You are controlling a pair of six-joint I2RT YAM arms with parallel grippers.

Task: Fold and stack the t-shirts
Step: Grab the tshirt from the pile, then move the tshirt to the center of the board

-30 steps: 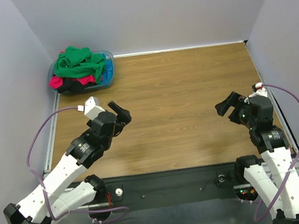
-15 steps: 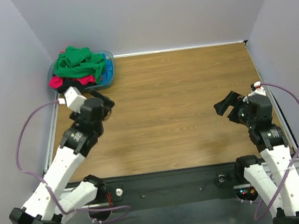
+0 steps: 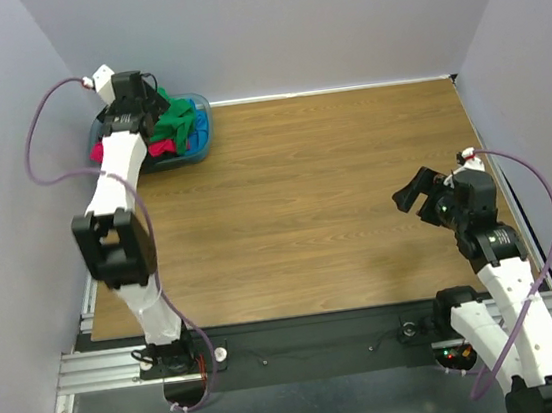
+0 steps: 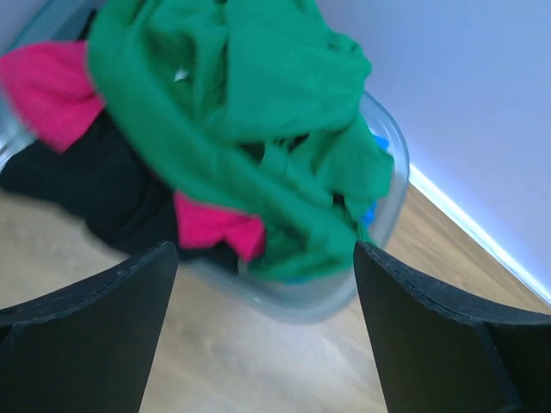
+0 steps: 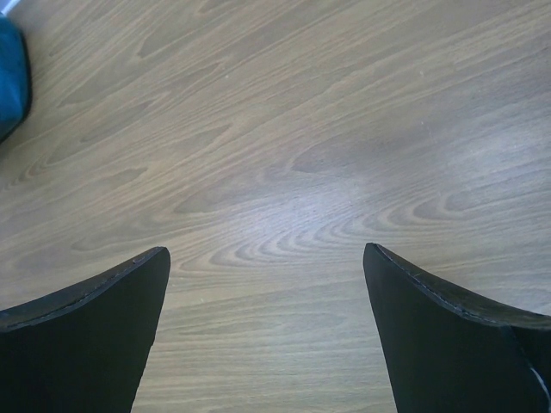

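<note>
Left gripper (image 4: 265, 249): jaws spread wide, nothing between them. It hangs over the near side of the basin (image 4: 303, 303), fingers aimed at the pile. Can't tell from either view whether the tips touch cloth.

Pile in the basin: green t-shirt (image 4: 258, 112) on top, crumpled, draped across most of the heap and spilling over the rim on the wall side. Pink t-shirt (image 4: 41, 84) pokes out under it, black t-shirt (image 4: 95, 194) at the bottom, a sliver of blue t-shirt (image 4: 369, 213) against the basin wall. All bunched, none folded.

The basin sits in the far left corner of the table (image 3: 334, 189), against the walls. The left arm is stretched out nearly full length to reach it.

Right gripper (image 5: 267, 254): jaws wide apart, empty, held high over bare wood on the right side, well apart from the basin.
</note>
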